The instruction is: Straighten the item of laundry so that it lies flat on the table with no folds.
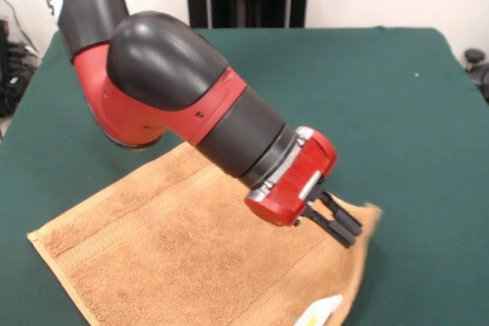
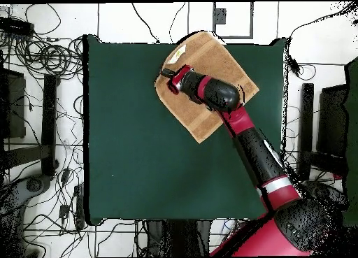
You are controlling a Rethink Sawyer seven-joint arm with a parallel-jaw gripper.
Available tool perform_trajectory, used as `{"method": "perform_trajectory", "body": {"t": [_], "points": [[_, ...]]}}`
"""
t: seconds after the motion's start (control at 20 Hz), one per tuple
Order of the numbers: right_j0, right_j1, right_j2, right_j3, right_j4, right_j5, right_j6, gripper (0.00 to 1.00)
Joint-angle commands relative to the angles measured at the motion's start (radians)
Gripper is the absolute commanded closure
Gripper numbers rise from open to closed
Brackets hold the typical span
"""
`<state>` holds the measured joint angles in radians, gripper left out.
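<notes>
The golden-tan towel (image 1: 176, 257) lies spread on the dark green table (image 1: 412, 112), near the front edge in the front view. Its white-yellow tag (image 1: 321, 311) shows at the lower edge. In the overhead view the towel (image 2: 217, 59) sits at the table's (image 2: 126, 143) top edge, right of centre, with the tag (image 2: 176, 54) at its upper left. My gripper (image 1: 353, 233) reaches down at a slant to the towel's right corner, which stands slightly raised. Its black fingers (image 1: 336, 215) are close together on that corner. In the overhead view the gripper (image 2: 163, 73) is at the towel's left corner.
My red and black arm (image 1: 168, 82) crosses above the towel and hides its middle. In the overhead view the towel's top corner reaches the table's edge. Cables and equipment (image 2: 42, 59) lie on the floor around the table.
</notes>
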<state>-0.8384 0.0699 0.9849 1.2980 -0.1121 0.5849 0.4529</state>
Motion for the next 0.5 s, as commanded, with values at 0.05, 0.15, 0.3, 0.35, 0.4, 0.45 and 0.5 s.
{"method": "perform_trajectory", "body": {"t": [0.05, 0.15, 0.3, 0.35, 0.4, 0.45, 0.5], "points": [[0.055, 0.080, 0.086, -0.020, 0.069, -0.120, 0.182, 1.00], [0.054, 0.082, 0.111, -0.004, 0.072, -0.150, 0.202, 1.00], [0.059, 0.084, 0.127, 0.003, 0.074, -0.176, 0.222, 1.00], [0.061, 0.084, 0.131, 0.003, 0.076, -0.180, 0.226, 1.00], [0.060, 0.082, 0.133, 0.005, 0.079, -0.179, 0.232, 1.00], [0.053, 0.088, 0.151, 0.010, 0.086, -0.177, 0.226, 1.00], [0.042, 0.086, 0.166, 0.020, 0.093, -0.176, 0.228, 1.00]]}}
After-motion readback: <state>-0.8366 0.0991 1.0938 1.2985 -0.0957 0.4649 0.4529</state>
